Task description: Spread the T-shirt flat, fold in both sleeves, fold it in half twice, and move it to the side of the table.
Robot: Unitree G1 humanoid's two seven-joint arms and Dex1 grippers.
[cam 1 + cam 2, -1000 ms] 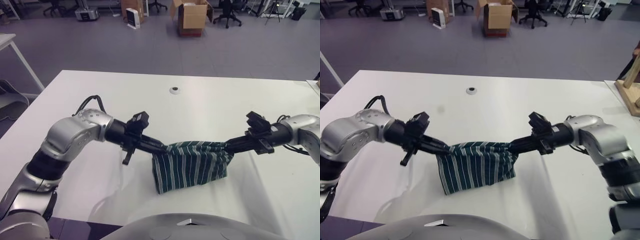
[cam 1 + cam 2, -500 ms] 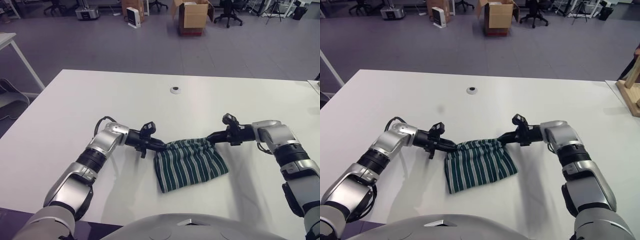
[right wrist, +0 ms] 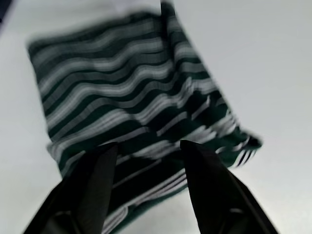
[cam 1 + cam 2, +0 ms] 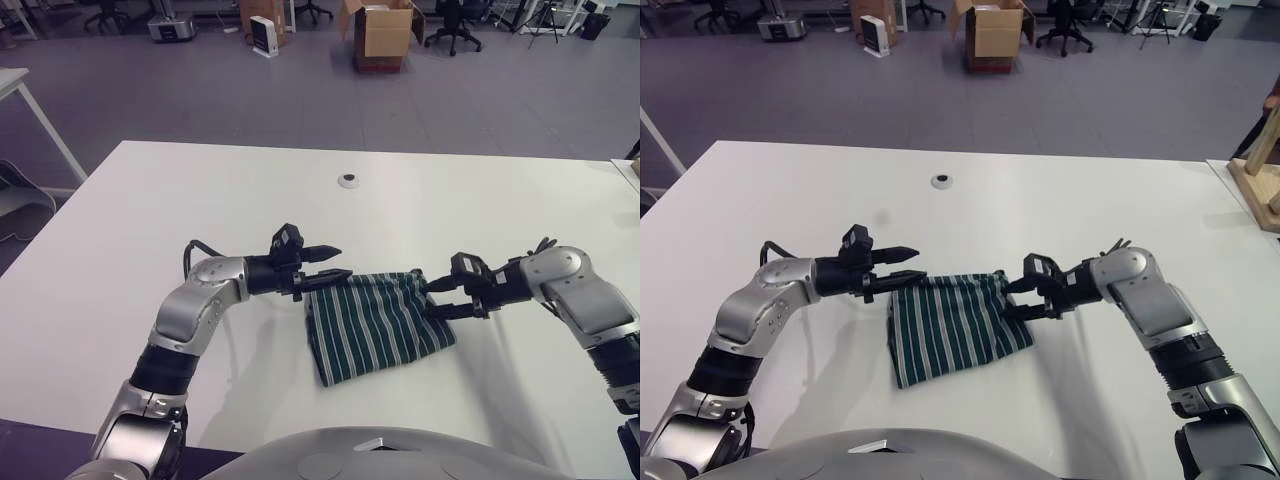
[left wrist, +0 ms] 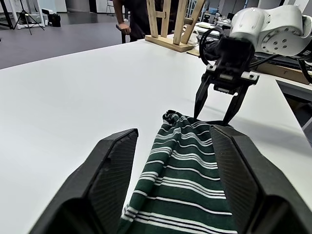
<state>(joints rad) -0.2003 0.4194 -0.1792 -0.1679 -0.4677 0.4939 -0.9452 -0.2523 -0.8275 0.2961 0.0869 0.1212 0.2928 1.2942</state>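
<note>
Lying folded on table (image 4: 200,180), T-shirt (image 4: 375,325) sits between both grippers. Left gripper (image 4: 342,261) at its far left corner, right gripper (image 4: 432,300) at far right corner, both spread, holding nothing. Risk: shallow pinch catches top layer only, sliding unfolds bundle.

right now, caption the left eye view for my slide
Left gripper and right gripper, both open, flank the folded striped T-shirt on the white table.

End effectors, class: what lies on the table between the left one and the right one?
The folded T-shirt, lying flat; the left eye view shows it.
</note>
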